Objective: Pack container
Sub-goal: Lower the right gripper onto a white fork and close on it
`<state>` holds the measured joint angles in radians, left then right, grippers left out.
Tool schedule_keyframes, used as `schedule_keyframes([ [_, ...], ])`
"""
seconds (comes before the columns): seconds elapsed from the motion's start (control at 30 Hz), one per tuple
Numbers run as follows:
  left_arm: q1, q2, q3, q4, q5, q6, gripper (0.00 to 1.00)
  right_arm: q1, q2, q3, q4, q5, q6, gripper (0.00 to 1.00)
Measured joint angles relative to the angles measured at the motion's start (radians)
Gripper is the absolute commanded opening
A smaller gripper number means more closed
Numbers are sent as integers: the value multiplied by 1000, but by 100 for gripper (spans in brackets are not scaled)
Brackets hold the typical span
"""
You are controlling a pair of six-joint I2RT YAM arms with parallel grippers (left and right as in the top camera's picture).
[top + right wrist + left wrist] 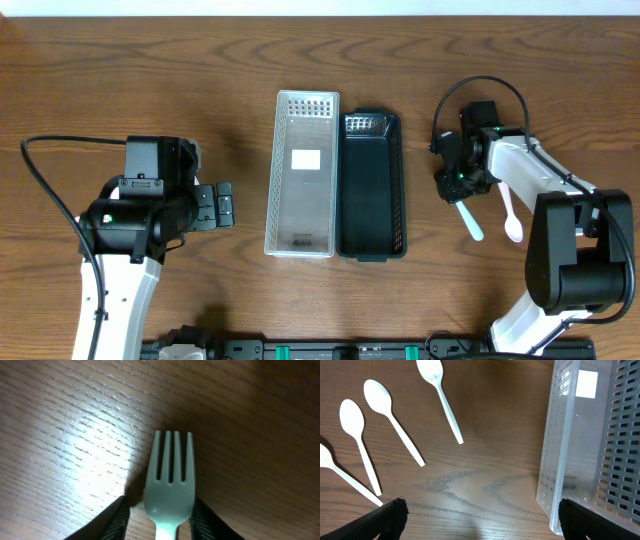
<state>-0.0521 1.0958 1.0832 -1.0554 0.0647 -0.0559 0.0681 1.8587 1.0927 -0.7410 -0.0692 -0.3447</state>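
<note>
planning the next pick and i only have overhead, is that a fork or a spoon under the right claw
observer: A fork. The right wrist view shows its tines just ahead of the right claw.
operator: is it gripped yet
observer: The fingers flank the handle closely, but I cannot tell if they are clamping it.
operator: any cutlery i can't see
observer: Four spoons lie left of the clear basket in the left wrist view.
</note>
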Motion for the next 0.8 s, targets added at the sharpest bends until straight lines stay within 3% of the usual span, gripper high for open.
schedule_keyframes([
  [0.63, 0, 0, 0, 0, 0, 0, 98, 0, 1, 0, 1, -6, 1, 20],
  [0.8, 0, 0, 0, 0, 0, 0, 98, 0, 1, 0, 1, -6, 24, 7],
])
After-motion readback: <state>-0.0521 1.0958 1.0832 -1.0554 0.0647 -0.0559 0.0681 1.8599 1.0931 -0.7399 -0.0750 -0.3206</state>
